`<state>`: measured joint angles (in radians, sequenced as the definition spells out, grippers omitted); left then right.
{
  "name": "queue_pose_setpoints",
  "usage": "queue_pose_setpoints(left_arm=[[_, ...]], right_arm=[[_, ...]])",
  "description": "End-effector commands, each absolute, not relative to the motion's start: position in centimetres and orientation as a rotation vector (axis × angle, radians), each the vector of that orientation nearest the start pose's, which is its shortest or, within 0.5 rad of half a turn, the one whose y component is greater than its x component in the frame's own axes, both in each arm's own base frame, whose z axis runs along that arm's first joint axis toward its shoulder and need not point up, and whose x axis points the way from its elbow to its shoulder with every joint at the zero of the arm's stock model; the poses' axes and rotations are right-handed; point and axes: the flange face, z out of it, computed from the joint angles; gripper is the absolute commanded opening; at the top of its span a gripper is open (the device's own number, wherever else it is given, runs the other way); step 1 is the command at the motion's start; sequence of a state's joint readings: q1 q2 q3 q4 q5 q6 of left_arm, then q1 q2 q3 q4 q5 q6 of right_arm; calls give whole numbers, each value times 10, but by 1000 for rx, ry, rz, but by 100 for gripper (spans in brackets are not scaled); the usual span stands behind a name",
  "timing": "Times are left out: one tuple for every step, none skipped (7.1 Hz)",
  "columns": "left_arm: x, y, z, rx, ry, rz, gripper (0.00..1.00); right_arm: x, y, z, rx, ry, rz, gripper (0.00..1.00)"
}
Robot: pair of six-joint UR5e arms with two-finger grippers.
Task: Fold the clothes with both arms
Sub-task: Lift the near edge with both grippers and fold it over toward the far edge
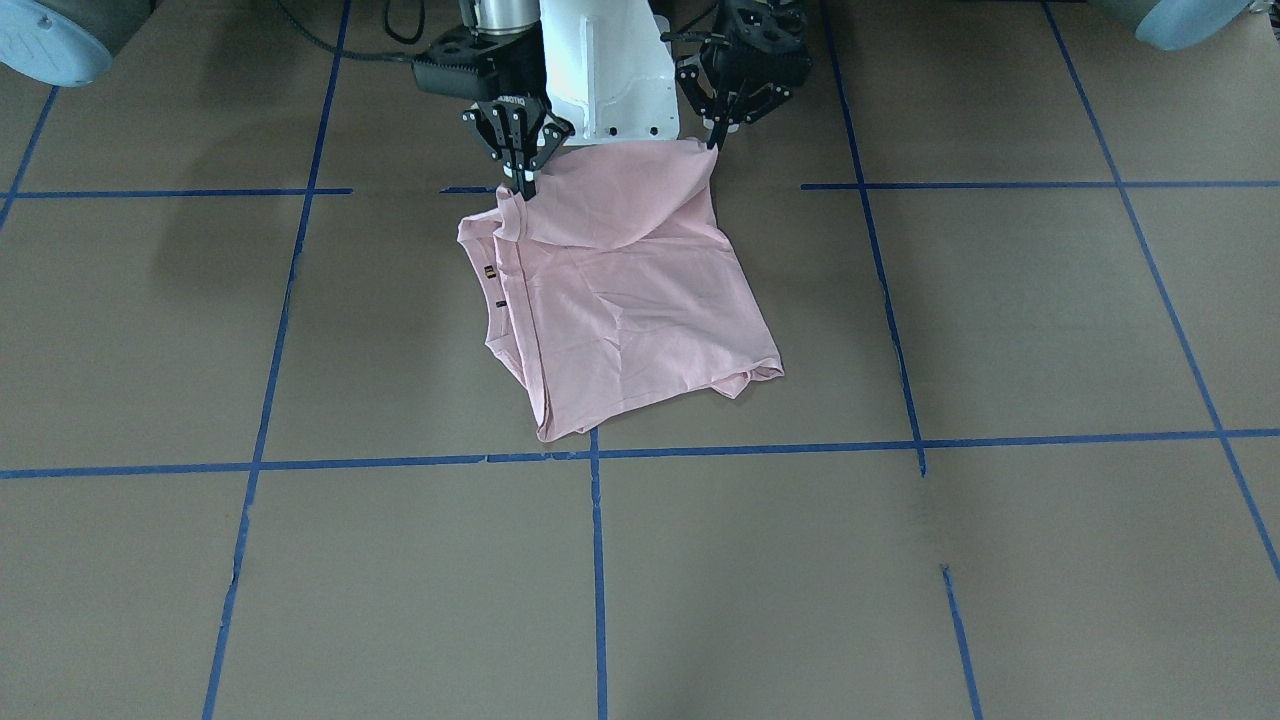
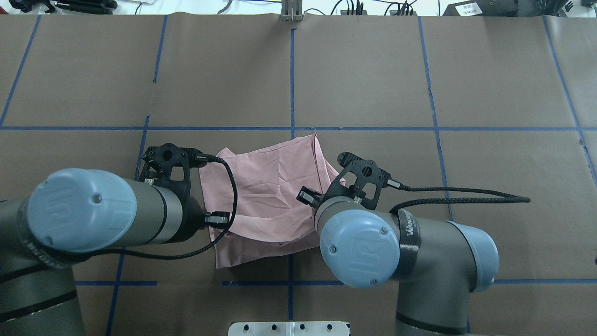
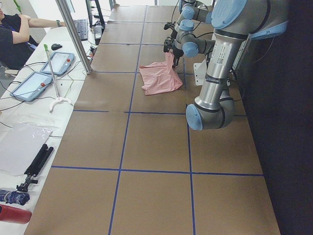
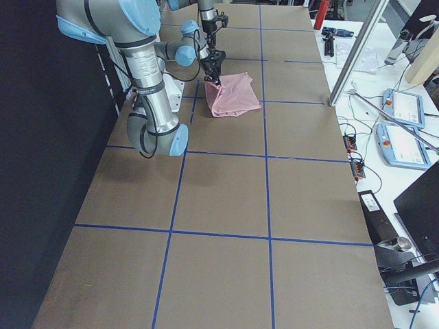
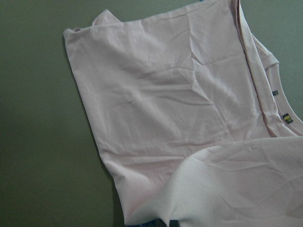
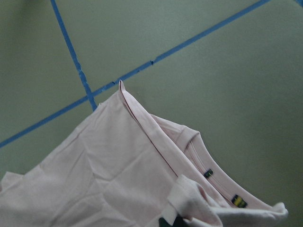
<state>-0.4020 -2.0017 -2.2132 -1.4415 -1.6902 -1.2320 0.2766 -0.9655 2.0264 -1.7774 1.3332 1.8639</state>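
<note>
The pale pink T-shirt (image 1: 630,320) lies folded on the brown table, plain side up; its cartoon dog and lettering are hidden. Small labels (image 1: 489,271) show at the neckline. My left gripper (image 1: 714,143) is shut on one corner of the shirt's edge nearest the robot. My right gripper (image 1: 522,185) is shut on the other corner, by the collar. Both hold that edge lifted, and the cloth sags between them. In the overhead view the shirt (image 2: 266,186) lies between the two wrists, which partly hide the fingers. It also shows in the left wrist view (image 5: 180,123) and the right wrist view (image 6: 118,175).
The white pedestal base (image 1: 610,70) stands just behind the lifted edge. Blue tape lines (image 1: 598,560) grid the brown table cover. An operator (image 3: 14,34) sits at a side desk with tablets (image 3: 58,61). A red bottle (image 3: 12,214) and tools lie on that desk.
</note>
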Motion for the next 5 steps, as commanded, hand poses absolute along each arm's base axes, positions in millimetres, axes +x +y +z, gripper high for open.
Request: queue_pose_setpoints(left_arm=[[427, -372, 215, 306, 868, -19, 0], [431, -390, 228, 319, 855, -29, 0], [436, -415, 247, 333, 841, -50, 0], [445, -445, 271, 351, 826, -65, 0], [447, -489, 301, 387, 783, -55, 8]], right_arm=[[-535, -373, 149, 245, -822, 661, 0], [-546, -397, 146, 238, -800, 677, 0], [-567, -427, 161, 245, -819, 695, 0], [-591, -470, 179, 279, -819, 678, 0], [-600, -526, 195, 262, -805, 664, 0]])
